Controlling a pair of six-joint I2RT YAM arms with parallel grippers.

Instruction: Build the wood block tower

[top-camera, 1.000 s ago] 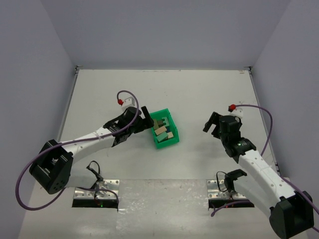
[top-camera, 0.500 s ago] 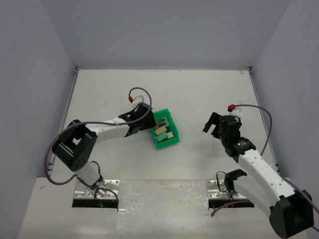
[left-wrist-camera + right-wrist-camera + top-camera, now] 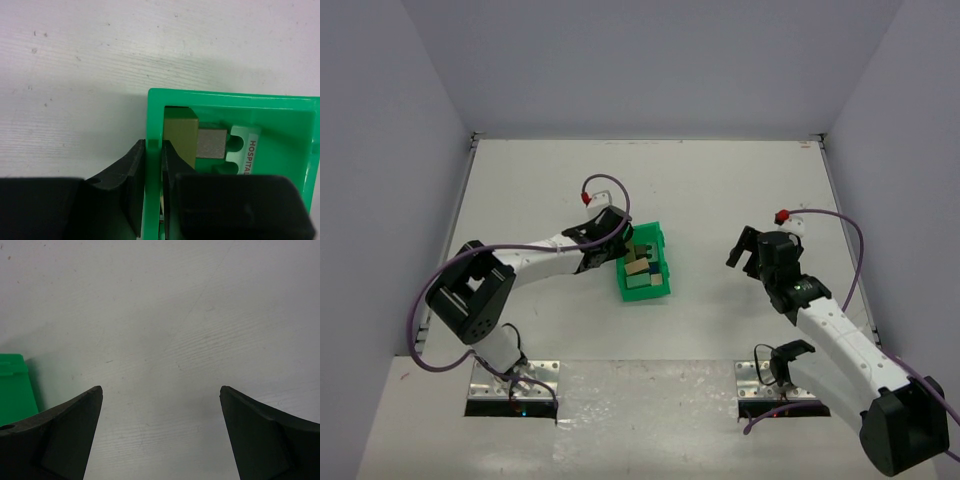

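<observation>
My left gripper (image 3: 153,146) is clamping the side wall of the green bin (image 3: 225,98), wooden blocks (image 3: 181,131) lying inside, while my right gripper (image 3: 161,390) is hanging wide open above the table (image 3: 175,315).

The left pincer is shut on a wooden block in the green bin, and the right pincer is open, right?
No: the left pincer is shut on the wall of the green bin, not a block, as the left wrist view shows. The right pincer is open.

Green bin (image 3: 225,96) partly behind left claw (image 3: 153,146)
</observation>
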